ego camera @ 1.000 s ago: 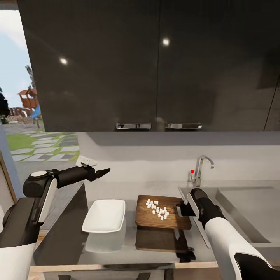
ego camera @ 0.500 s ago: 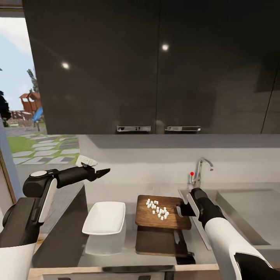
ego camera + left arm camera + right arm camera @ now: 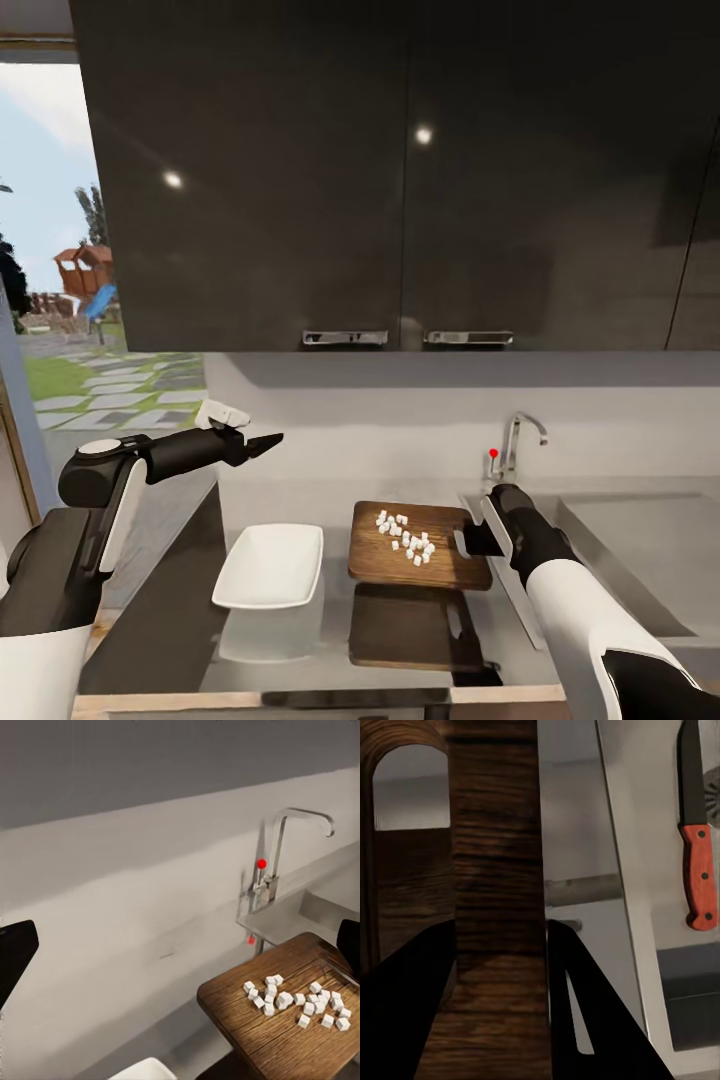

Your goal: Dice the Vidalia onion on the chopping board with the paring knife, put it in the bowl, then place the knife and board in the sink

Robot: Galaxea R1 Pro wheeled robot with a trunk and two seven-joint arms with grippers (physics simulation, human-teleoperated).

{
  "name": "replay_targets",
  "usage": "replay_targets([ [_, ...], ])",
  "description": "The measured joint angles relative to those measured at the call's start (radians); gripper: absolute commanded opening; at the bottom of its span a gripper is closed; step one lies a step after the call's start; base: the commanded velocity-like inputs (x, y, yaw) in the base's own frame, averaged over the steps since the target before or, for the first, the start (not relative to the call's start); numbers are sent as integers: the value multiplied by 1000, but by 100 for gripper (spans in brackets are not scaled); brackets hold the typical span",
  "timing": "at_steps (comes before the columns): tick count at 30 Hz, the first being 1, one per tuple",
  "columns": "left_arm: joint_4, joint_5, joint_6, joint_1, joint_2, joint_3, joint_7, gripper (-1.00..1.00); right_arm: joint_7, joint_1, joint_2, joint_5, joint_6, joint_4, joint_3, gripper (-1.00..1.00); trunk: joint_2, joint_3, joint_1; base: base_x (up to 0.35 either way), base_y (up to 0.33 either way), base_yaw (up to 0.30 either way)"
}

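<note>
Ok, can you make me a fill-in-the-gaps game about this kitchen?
1. The chopping board carries little white ___ cubes.
2. The white bowl beside it is ___.
3. The ___ claw grips the board's edge.
4. The faucet has a ___ dot.
Missing words: onion, empty, right, red.

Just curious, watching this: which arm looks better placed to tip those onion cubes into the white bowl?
Probably the right: its gripper already clamps the chopping board by the handle end, cubes on top. The left gripper hangs in the air behind the bowl.

Dark brown grained chopping board (image 3: 420, 560); white bowl (image 3: 268, 568); orange-handled paring knife (image 3: 696, 832).
</note>
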Motion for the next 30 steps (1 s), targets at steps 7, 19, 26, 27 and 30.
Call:
replay_targets([
  [7, 0, 0, 0, 0, 0, 0, 0, 100, 0, 0, 0, -1, 0, -1, 0, -100, 0, 9, 0, 0, 0, 192],
  [19, 0, 0, 0, 0, 0, 0, 0, 100, 0, 0, 6, 3, 0, -2, 0, -100, 0, 13, 0, 0, 0, 275],
  [26, 0, 0, 0, 0, -1, 0, 0, 100, 0, 0, 7, 3, 0, -2, 0, -100, 0, 13, 0, 0, 0, 278],
  [27, 0, 0, 0, 0, -1, 0, 0, 100, 0, 0, 8, 4, 0, -2, 0, -100, 0, 13, 0, 0, 0, 278],
  [30, 0, 0, 0, 0, -1, 0, 0, 100, 0, 0, 8, 4, 0, -2, 0, -100, 0, 13, 0, 0, 0, 278],
])
